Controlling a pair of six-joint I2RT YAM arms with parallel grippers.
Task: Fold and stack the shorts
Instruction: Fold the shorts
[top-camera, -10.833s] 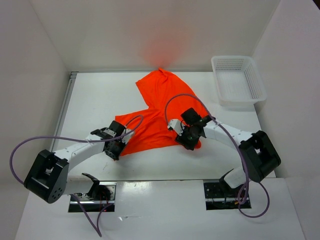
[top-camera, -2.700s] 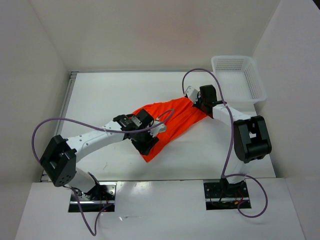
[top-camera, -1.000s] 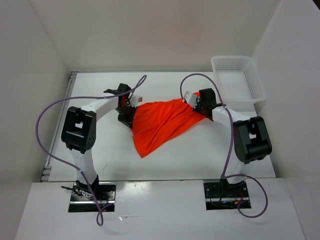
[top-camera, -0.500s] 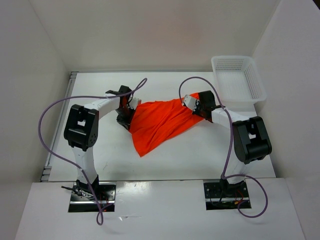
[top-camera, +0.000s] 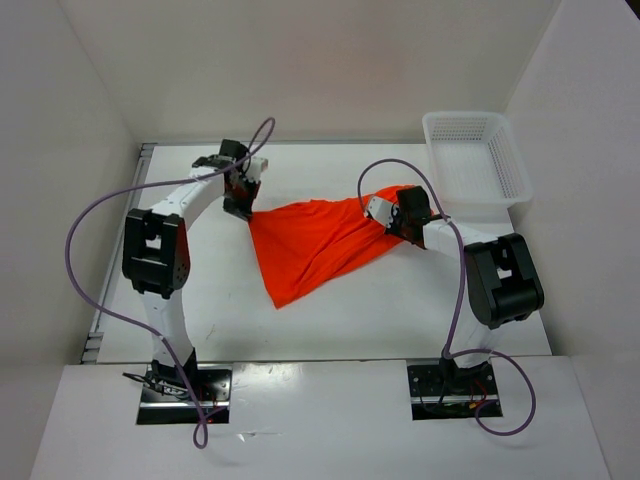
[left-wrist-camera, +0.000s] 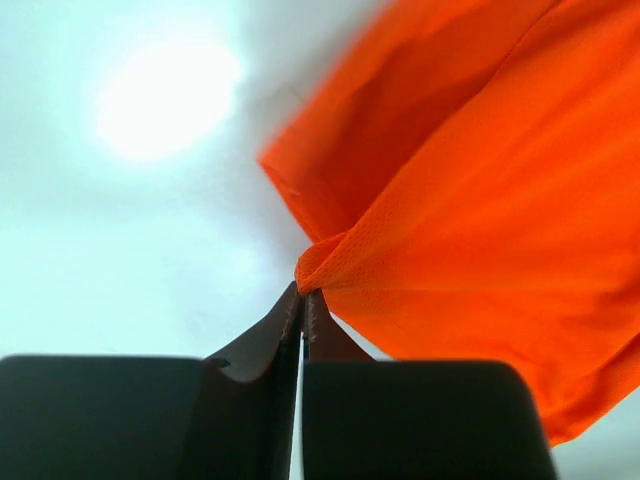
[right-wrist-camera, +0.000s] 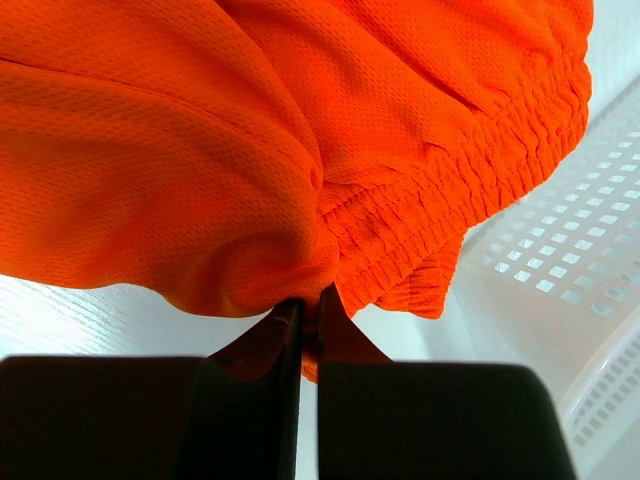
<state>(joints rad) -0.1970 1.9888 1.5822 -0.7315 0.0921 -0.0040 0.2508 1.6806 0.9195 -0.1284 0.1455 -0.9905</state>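
My left gripper (top-camera: 241, 196) is pinched shut on a corner of the shorts (top-camera: 315, 245), and my right gripper (top-camera: 392, 214) is clamped on the gathered waistband. They are stretched between us over mid-desk (top-camera: 200, 290). I judge this the spreading step. Next, lay them flat and taut. My left has drawn farther back-left than half a second ago, widening the cloth.

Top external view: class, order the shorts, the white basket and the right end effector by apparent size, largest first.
1. shorts and white basket: too alike in area to rank, though the shorts span wider.
2. right end effector: clearly smallest.
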